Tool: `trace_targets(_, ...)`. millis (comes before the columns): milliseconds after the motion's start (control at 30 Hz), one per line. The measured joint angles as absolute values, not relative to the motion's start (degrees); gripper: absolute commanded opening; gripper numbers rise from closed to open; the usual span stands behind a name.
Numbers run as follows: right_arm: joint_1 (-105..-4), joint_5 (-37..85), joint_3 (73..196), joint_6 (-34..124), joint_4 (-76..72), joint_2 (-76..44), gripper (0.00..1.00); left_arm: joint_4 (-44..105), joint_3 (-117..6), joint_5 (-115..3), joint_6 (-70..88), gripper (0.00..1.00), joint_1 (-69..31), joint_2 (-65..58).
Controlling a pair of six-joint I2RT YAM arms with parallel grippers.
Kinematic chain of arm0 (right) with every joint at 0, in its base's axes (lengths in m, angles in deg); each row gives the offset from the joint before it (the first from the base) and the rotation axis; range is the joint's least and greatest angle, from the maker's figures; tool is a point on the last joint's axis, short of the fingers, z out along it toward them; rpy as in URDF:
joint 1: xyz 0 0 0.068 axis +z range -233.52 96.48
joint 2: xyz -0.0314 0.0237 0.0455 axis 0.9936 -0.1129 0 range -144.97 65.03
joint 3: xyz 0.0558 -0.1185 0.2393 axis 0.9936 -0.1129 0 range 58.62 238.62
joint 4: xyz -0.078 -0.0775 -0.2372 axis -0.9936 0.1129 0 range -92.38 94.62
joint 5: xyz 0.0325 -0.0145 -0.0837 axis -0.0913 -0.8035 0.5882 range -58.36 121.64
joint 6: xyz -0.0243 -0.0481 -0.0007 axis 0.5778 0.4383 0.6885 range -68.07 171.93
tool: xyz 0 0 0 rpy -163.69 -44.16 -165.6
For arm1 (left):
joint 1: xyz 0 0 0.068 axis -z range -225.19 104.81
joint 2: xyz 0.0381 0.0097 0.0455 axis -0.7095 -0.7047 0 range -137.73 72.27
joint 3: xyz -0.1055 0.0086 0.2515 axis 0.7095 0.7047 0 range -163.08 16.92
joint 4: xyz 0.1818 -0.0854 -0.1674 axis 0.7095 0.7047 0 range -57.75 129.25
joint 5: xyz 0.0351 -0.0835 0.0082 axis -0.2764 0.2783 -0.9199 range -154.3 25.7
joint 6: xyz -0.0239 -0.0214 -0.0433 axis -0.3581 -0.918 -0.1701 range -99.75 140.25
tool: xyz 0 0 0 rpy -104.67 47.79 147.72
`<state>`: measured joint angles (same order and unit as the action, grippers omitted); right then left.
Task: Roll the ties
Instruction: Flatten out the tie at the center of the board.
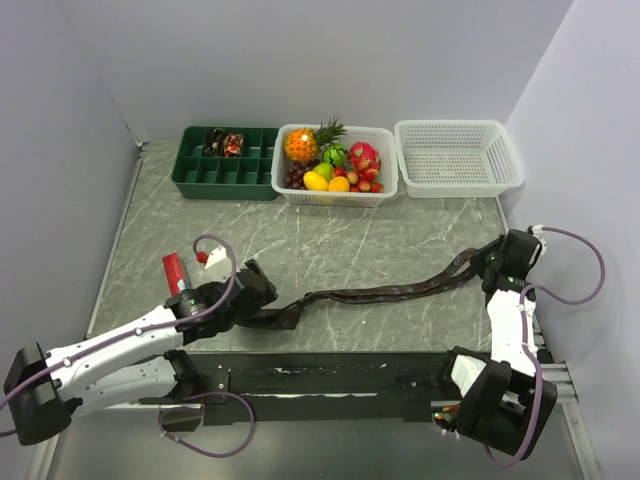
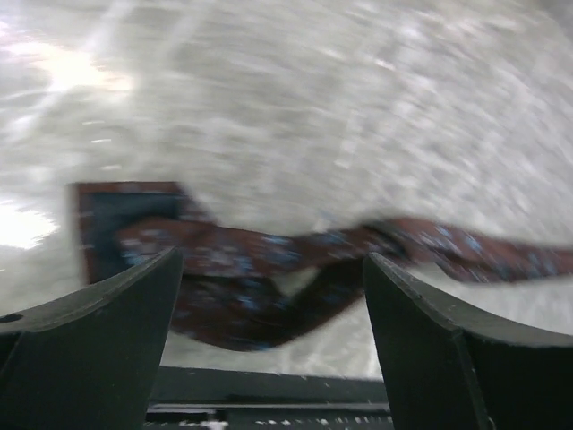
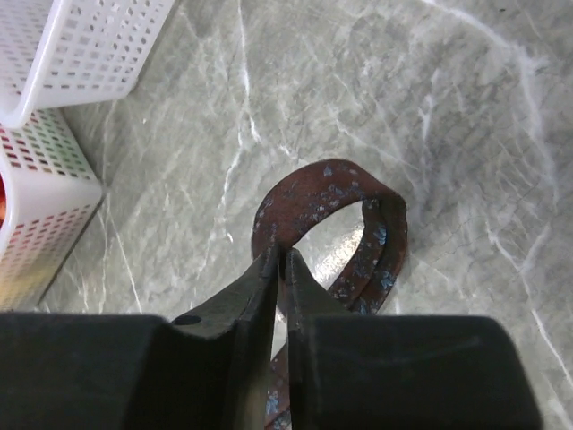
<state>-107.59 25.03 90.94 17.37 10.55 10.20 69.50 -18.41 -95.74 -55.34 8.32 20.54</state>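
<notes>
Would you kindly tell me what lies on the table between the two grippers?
Only the tie, stretched from the left gripper, open at one end, to the right gripper, shut on the other; the top external view shows it.

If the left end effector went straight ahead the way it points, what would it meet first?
Most likely the tie, lying just ahead of the open left end effector; blur makes depth uncertain.
</notes>
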Motion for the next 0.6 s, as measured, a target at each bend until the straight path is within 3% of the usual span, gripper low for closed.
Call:
trace_targets(33,-107.64,24.66,90.94,17.48,10.59,10.24,0.40,67.97,-18.41,-95.41,-54.69,0.86,9.02,20.41)
trace_targets(67,-107.68,24.24,90.94,17.89,10.59,10.44,0.58,66.20,-18.41,-95.32,-53.70,0.85,10.07,20.21)
trace_targets(167,-107.77,22.82,90.94,18.46,10.70,11.64,0.89,59.21,-18.41,-93.79,-48.78,0.79,14.23,19.10)
trace_targets(200,-107.79,22.36,90.94,18.92,10.77,12.30,0.93,56.22,-18.41,-92.92,-47.21,0.76,15.97,18.49)
trace_targets(300,-107.79,21.49,90.98,19.23,11.25,13.85,0.99,49.13,-18.45,-91.59,-43.95,0.44,21.20,15.49)
trace_targets(333,-107.79,21.34,91.00,19.40,11.62,14.29,0.99,47.43,-18.52,-91.24,-43.28,0.17,22.88,13.79)
trace_targets(367,-107.79,21.12,91.00,19.77,12.12,14.94,0.99,46.16,-18.69,-90.97,-42.62,0.10,24.54,11.95)
trace_targets(433,-107.77,20.33,91.00,20.21,13.00,16.43,0.99,44.46,-18.98,-90.54,-41.99,0.01,26.90,8.28)
trace_targets(600,-103.44,16.55,92.05,21.50,12.65,19.05,0.97,42.31,-19.00,-88.83,-41.88,0.01,29.48,1.28)
